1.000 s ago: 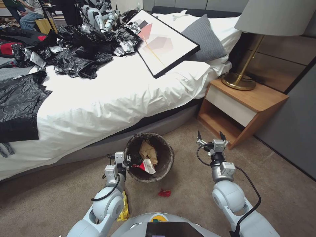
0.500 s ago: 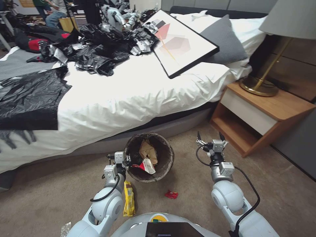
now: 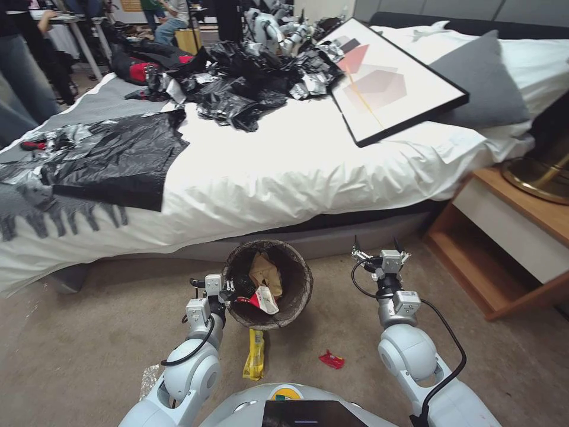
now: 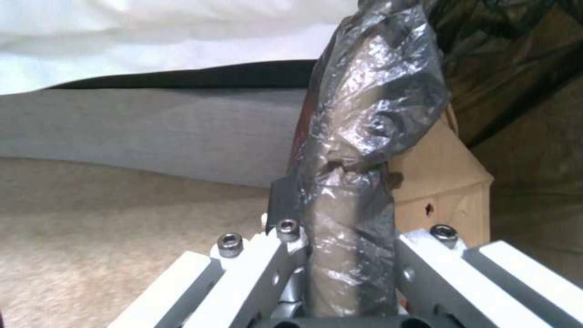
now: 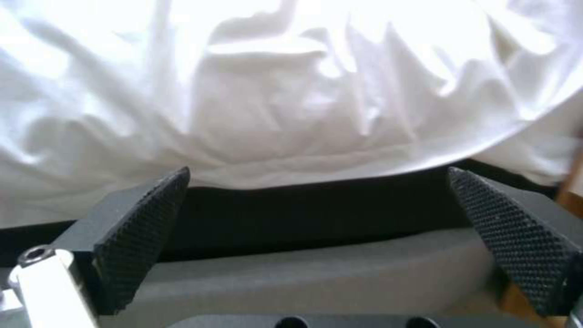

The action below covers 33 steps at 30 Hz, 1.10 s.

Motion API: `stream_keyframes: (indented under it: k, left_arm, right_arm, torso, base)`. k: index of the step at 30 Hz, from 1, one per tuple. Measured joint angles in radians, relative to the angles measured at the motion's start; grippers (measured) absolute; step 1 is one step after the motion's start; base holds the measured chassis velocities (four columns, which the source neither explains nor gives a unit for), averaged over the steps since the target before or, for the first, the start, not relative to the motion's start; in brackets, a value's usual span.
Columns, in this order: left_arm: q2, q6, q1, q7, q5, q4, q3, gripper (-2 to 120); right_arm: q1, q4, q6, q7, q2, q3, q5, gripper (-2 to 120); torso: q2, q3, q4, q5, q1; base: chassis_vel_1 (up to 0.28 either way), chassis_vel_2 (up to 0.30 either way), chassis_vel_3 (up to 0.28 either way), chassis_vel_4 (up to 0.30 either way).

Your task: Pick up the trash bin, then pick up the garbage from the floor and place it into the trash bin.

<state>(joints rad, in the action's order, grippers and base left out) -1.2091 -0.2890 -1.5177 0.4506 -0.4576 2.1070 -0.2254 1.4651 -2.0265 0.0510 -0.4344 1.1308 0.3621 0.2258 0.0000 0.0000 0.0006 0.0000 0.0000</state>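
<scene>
**Left tool on bin rim; right tool apart and empty**

Bin (image 3: 269, 284): held up off the carpet floor (image 3: 89, 332) by the left tool, just in front of the bed (image 3: 284, 172) base. Dark liner folded over the rim. Inside: a brown paper bag (image 3: 265, 271) and a red-and-white wrapper (image 3: 259, 298).

Left tool (image 3: 228, 292): at the bin's rim on the robot's left side. In the left wrist view the fingers (image 4: 267, 255) sit on either side of the liner-covered rim (image 4: 358, 182), clamped on it. Brown bag visible just behind the rim in that view.

Right tool (image 3: 379, 249): held to the right of the bin, apart from it, above the floor. Fingers spread wide, nothing between them. In the right wrist view both textured pads (image 5: 143, 228) stand well apart, facing the bed base and the hanging white sheet (image 5: 273, 91).

Garbage on the floor:
- yellow wrapper (image 3: 255, 354), lying lengthwise just in front of the bin, between the two arms.
- small red wrapper (image 3: 331, 359), right of the yellow one, near the right arm.
- a pale crinkled piece (image 3: 148, 379) by the left arm; kind cannot be told.

On the bed: black plastic sheets (image 3: 118, 157) near its left edge, a heap of black and foil plastic (image 3: 255, 83) toward the far side, a framed picture (image 3: 394, 80) lying tilted against a grey pillow (image 3: 489, 80). Wooden nightstand (image 3: 521, 237) at the right of the bed.
</scene>
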Motion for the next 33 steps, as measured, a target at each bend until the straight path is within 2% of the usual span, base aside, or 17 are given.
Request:
stream_keyframes:
  k: [5, 33]
  left_arm:
    - [-0.002, 0.001, -0.004, -0.001, 0.004, 0.002, 0.001, 3]
    - [-0.005, 0.002, 0.004, 0.001, 0.004, -0.001, 0.002, 3]
  right_arm:
    - [0.0, -0.001, -0.002, -0.007, 0.004, -0.002, 0.0, 100]
    - [-0.009, 0.002, -0.023, -0.012, -0.002, -0.003, 0.011, 100]
  torso:
    - [0.0, 0.0, -0.0011, -0.0001, 0.0]
    - [0.0, 0.0, -0.0006, 0.0001, 0.0]
  base:
    - [0.0, 0.0, 0.0, 0.0]
    - [0.014, -0.015, -0.017, 0.017]
